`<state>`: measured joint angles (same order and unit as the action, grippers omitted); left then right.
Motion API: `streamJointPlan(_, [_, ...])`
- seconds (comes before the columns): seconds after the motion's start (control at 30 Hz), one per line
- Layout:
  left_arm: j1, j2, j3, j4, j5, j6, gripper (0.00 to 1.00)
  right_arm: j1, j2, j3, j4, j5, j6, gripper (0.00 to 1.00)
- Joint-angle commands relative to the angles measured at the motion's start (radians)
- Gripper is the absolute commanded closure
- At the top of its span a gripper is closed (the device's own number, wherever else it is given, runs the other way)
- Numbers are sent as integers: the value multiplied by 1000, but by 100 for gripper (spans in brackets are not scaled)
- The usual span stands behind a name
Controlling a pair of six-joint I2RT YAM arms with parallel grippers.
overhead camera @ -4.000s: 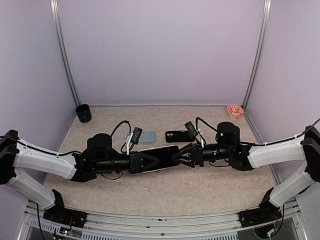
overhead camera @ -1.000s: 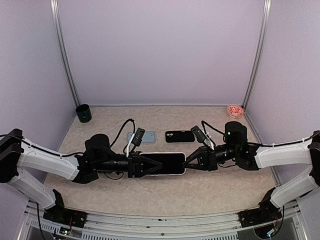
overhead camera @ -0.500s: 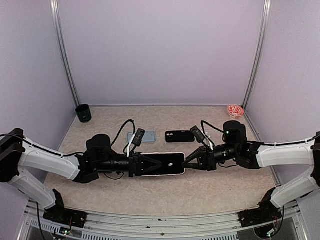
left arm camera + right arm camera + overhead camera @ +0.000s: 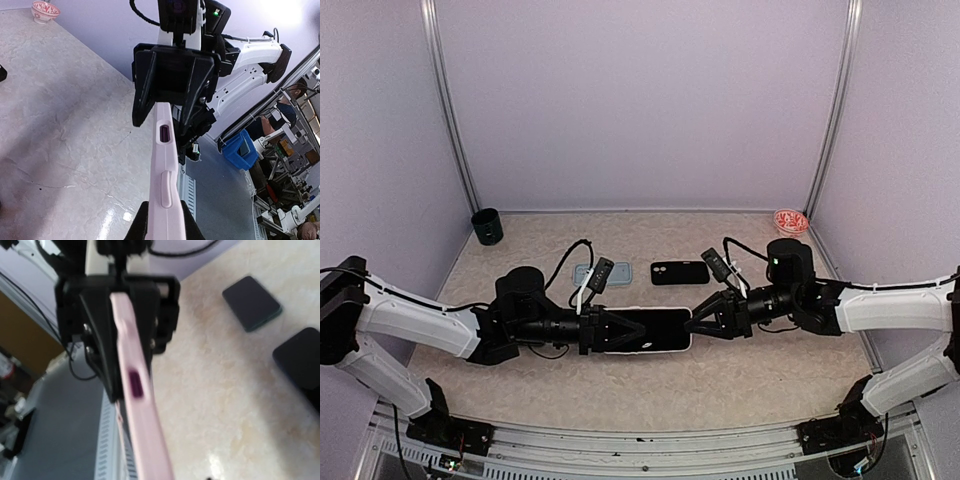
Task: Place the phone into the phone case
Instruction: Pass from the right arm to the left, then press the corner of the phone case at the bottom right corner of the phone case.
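Pink, smooth and slim, the phone case (image 4: 166,170) sits pinched in our left gripper (image 4: 164,224); our right gripper (image 4: 166,109) straddles its end, fingers spread.

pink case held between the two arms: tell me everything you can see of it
The pink case looks like smooth pale-pink plastic. Its side edge shows an oval cutout and a long raised button. From above, its face is dark inside a pale rim. It appears lifted off the table, lying lengthwise between the arms, roughly level. The left gripper is clamped on one end. The right gripper straddles the other end, jaws apart, contact unclear.
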<state>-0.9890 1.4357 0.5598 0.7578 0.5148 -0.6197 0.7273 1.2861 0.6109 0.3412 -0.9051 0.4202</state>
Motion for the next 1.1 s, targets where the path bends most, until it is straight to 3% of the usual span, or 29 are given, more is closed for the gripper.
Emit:
streamJointPlan(0.0, [-10, -11, 32, 11, 26, 35, 98, 4, -40, 24, -7, 34, -29, 58])
streamJointPlan(0.17, [-15, -12, 33, 2, 34, 45, 98, 4, -37, 27, -13, 42, -34, 53])
streamJointPlan(0.63, [-20, 16, 57, -6, 44, 61, 98, 18, 4, 49, -58, 15, -74, 53])
streamJointPlan(0.9, [-21, 25, 65, -6, 50, 63, 98, 41, 42, 57, -76, 23, -98, 56])
streamJointPlan(1.07, [-22, 27, 63, -4, 49, 62, 98, 47, 55, 65, -80, 20, -107, 67])
